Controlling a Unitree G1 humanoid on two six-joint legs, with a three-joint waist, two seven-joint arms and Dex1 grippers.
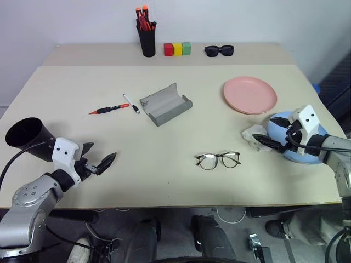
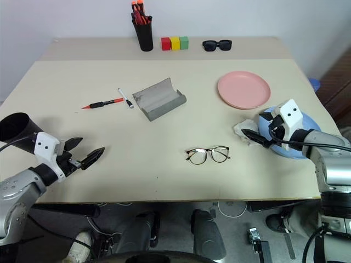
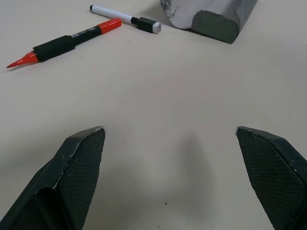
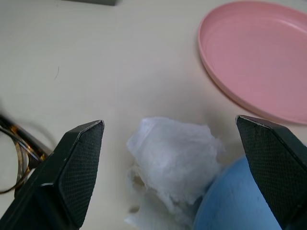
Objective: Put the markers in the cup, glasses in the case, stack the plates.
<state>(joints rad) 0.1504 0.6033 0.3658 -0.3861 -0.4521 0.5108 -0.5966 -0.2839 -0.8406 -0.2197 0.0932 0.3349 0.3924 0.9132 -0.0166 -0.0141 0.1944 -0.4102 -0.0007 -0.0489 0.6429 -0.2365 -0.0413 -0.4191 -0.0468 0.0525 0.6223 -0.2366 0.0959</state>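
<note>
glasses (image 1: 218,160) lie loose on table (image 1: 164,175) | left fingers (image 1: 98,159) wide apart, empty | right fingers (image 1: 262,141) spread, seemingly empty

You can't read any text here; the red-orange marker (image 3: 67,43), lying beside the grey case (image 3: 211,14), carries small print too fine to make out.
</note>
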